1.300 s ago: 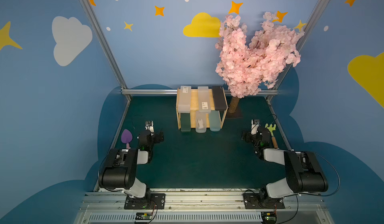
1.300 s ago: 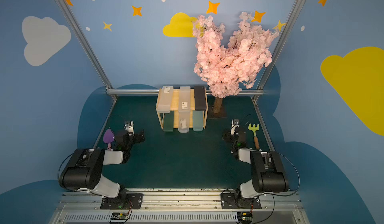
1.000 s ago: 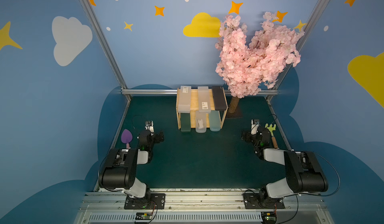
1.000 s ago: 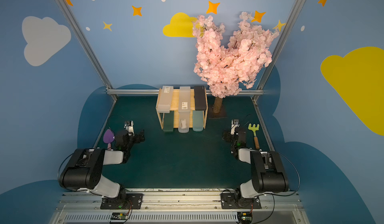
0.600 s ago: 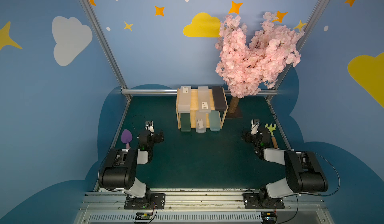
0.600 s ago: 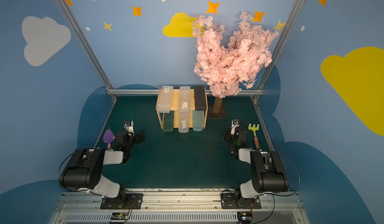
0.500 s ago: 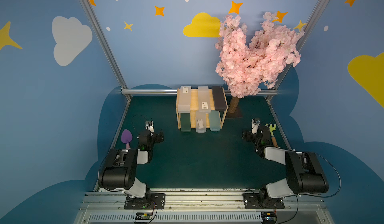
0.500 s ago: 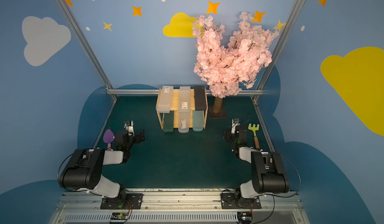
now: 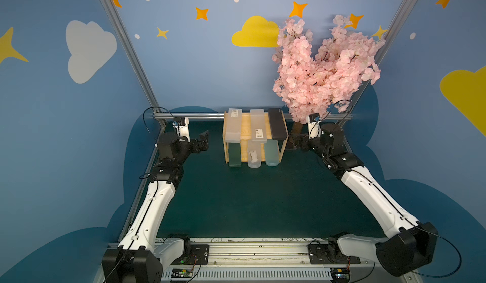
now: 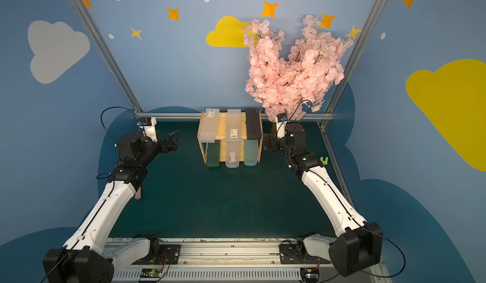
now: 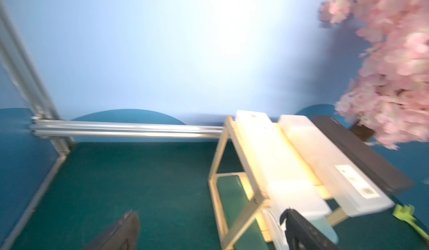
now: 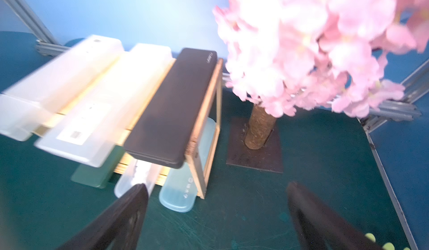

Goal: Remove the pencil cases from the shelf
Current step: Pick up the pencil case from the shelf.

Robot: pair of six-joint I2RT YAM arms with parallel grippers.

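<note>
Shelf holds six pencil cases (three per tier); left gripper and right gripper gape empty.

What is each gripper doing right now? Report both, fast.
Left gripper: open, holding nothing.
Right gripper: open, holding nothing.
</note>
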